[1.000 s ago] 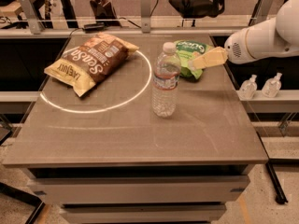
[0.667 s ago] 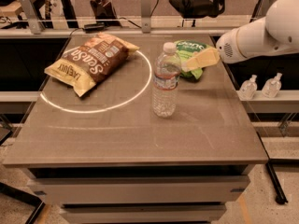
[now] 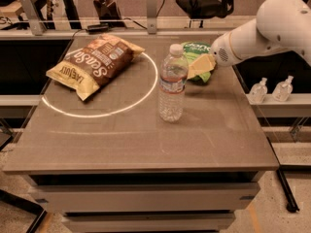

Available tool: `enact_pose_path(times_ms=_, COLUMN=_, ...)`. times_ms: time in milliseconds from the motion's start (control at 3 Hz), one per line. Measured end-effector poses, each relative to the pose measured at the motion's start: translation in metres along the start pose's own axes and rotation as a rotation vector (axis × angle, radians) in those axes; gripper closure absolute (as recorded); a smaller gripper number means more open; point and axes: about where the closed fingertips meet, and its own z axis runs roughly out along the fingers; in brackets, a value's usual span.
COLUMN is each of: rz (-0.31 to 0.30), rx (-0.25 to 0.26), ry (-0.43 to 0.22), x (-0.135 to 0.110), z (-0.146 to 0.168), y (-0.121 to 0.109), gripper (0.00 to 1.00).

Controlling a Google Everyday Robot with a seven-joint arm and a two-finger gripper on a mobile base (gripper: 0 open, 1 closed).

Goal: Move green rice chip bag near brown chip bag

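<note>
The green rice chip bag (image 3: 195, 49) lies at the back right of the table, just behind and to the right of a clear water bottle. The brown chip bag (image 3: 95, 64) lies at the back left, its tan end pointing toward the front left. My gripper (image 3: 200, 66) reaches in from the right on a white arm and sits low over the front part of the green bag, covering it. The two bags are well apart, with the bottle between them.
A clear plastic water bottle (image 3: 172, 84) stands upright mid-table, close to the left of my gripper. A bright ring of light (image 3: 97, 114) circles the brown bag on the grey table (image 3: 146, 144). Two small bottles (image 3: 259, 90) stand on a shelf off the right edge.
My arm has moved left and down, bringing the gripper further over the green bag. The brown bag and the bottle have not moved.
</note>
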Motion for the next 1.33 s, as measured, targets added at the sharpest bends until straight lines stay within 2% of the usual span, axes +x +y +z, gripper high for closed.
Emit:
enact_pose_path(times_ms=667, rz=-0.068, rx=-0.039, ry=0.006, x=-0.0130, z=0.0187, y=0.0075, gripper=0.41)
enact_pose_path(times_ms=1333, rz=-0.132, rx=-0.053, ry=0.008, x=-0.0142, z=0.0175, y=0.0113, gripper=0.88)
